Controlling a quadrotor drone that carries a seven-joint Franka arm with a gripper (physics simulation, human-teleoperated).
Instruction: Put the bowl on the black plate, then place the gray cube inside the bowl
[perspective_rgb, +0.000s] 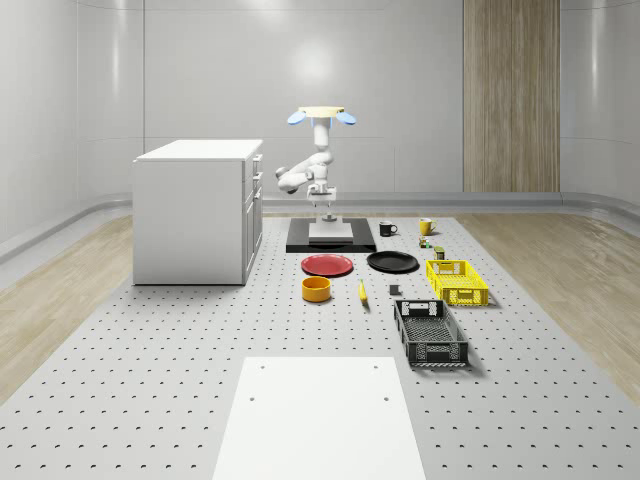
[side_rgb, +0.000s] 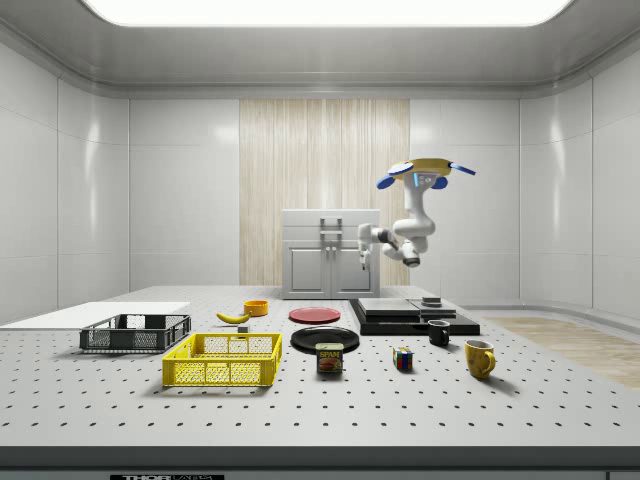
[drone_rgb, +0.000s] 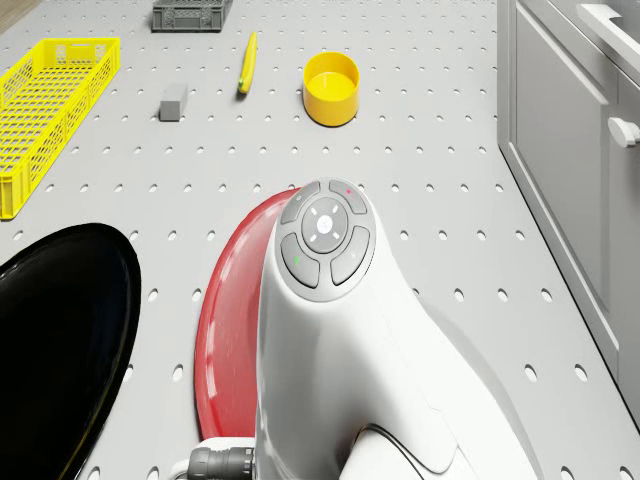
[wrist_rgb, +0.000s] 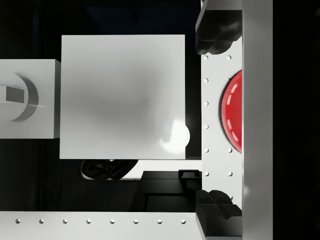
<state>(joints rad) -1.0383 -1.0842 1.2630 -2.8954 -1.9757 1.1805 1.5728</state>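
Well ahead of the parted jaws (wrist_rgb: 218, 120), the bowl (perspective_rgb: 317, 289) sits beside the banana (perspective_rgb: 362, 292)

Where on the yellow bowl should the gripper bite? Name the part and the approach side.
Grip the yellow bowl by its rim wall, one finger inside, one outside, coming from straight above: it stands upright, mouth open, walls near vertical. The banana lies beside it, so probably take the side facing away.

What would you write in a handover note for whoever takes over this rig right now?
Gripper: open, empty, pointing down over the black base.
Drone: hovering above that base, beside the cabinet.
Bowl: on the table, near the red plate, untouched.
Black plate: bare.
Gray cube: on the table between banana and yellow basket.
Done: nothing.
Left: bowl onto black plate, then cube into bowl.
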